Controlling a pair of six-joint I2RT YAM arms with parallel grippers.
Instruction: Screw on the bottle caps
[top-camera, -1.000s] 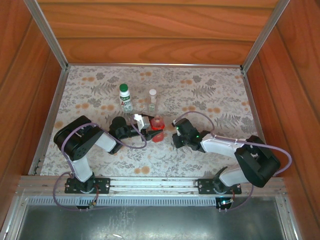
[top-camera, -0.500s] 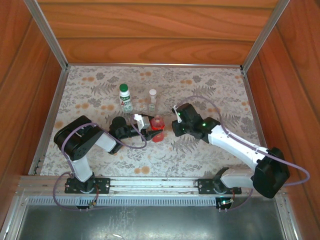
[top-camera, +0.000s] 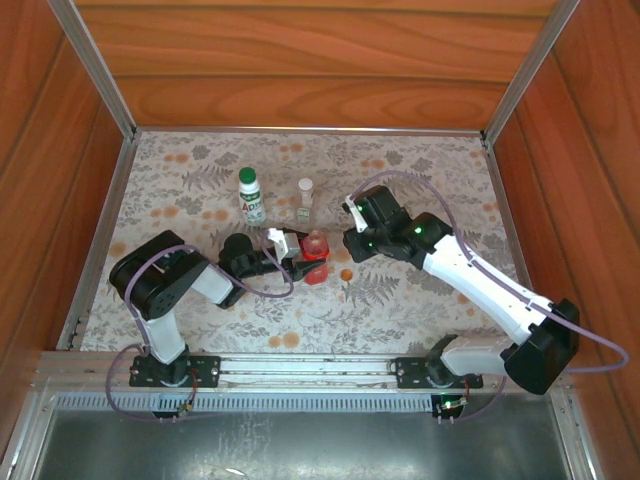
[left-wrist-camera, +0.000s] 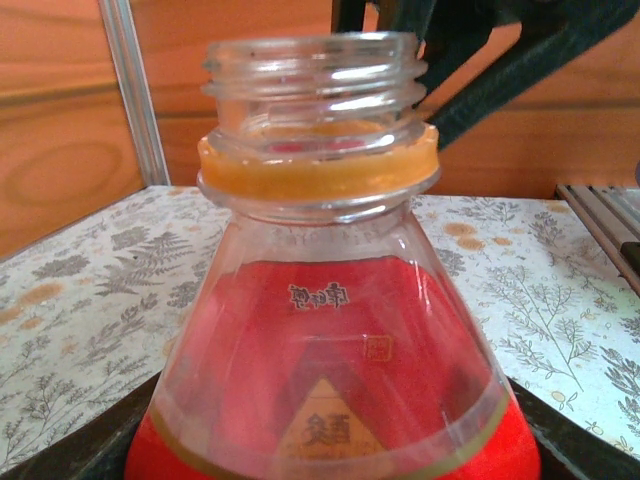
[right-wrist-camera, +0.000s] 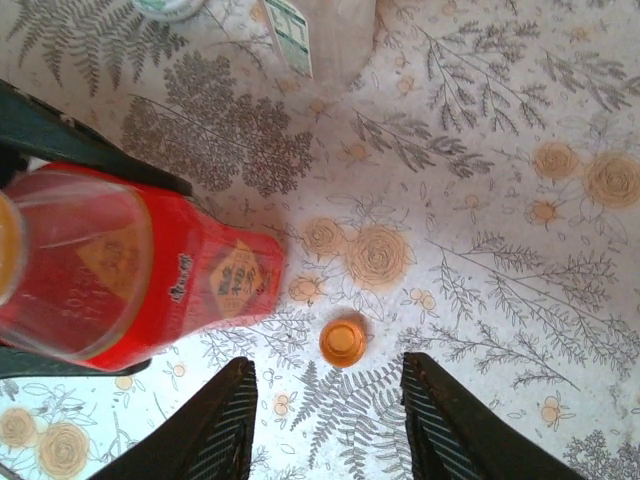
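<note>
The orange cap (right-wrist-camera: 343, 341) lies on the bench (right-wrist-camera: 520, 90), just beside the red bottle (left-wrist-camera: 330, 390), whose top is bare. The left gripper (top-camera: 300, 262) hugs that bottle upright. The right gripper (right-wrist-camera: 328, 385) hangs over the cap, fingers apart, holding nothing. Picking up likely comes next: go down and pinch the cap level.

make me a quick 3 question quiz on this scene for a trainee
1. True or false: the red bottle has its cap on.
2. Where is the orange cap? A screwed on the red bottle; B lying on the mat; C on the clear bottle.
3. Fill in: the ___ gripper holds the red bottle.
Key: 1 false, its threads are bare. 2 B, below the open fingers of the right gripper. 3 left gripper.
</note>
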